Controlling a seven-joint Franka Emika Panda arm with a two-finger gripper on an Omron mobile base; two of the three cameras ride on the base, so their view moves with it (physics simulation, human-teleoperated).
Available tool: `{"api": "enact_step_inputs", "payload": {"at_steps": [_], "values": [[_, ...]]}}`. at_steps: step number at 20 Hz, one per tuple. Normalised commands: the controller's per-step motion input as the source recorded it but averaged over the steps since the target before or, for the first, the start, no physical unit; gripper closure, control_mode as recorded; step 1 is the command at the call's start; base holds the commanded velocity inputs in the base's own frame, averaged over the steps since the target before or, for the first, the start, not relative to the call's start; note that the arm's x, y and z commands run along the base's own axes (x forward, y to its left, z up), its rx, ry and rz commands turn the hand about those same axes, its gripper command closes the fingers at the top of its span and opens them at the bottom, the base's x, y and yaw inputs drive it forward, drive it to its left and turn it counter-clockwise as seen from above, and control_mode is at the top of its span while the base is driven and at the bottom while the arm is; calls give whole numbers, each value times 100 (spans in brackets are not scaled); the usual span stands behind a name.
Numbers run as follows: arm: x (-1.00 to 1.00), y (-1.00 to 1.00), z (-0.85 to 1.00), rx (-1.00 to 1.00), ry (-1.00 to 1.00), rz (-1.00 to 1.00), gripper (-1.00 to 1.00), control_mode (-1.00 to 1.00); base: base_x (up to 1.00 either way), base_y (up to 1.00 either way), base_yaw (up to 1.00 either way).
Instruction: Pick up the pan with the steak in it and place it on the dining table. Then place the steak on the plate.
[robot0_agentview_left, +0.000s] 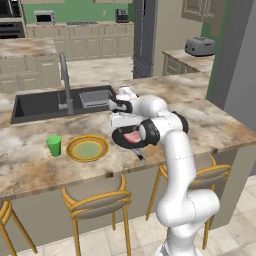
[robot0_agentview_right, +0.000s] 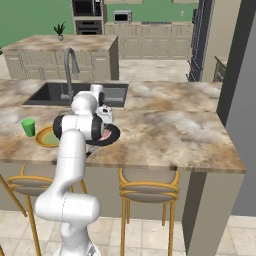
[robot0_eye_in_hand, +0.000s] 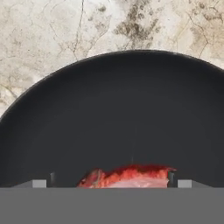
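Now | steak (robot0_eye_in_hand: 129, 177): soft, slippery slab in frying pan (robot0_eye_in_hand: 113, 113); pinch across its flanks | gripper (robot0_eye_in_hand: 111, 178): wide, empty

steak (robot0_eye_in_hand: 129, 176) in pan (robot0_eye_in_hand: 113, 118), pan on dining table (robot0_agentview_left: 220, 125), plate (robot0_agentview_left: 87, 148) beside

We saw the arm hide much of the pan (robot0_agentview_left: 120, 136); the steak (robot0_eye_in_hand: 129, 177) was cut off at the hand view's bottom.
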Motion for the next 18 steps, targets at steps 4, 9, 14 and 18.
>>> {"api": "enact_step_inputs", "payload": {"at_steps": [4,9,14,18], "values": [[-12,0,29,7,0,5,-100,-100,0,0,0],[-42,0,19,1,2,8,-100,-100,0,0,0],[-73,-2,8,0,0,10,-100,-100,0,0,0],[-90,-7,0,0,-4,12,-100,-100,0,0,0]]}}
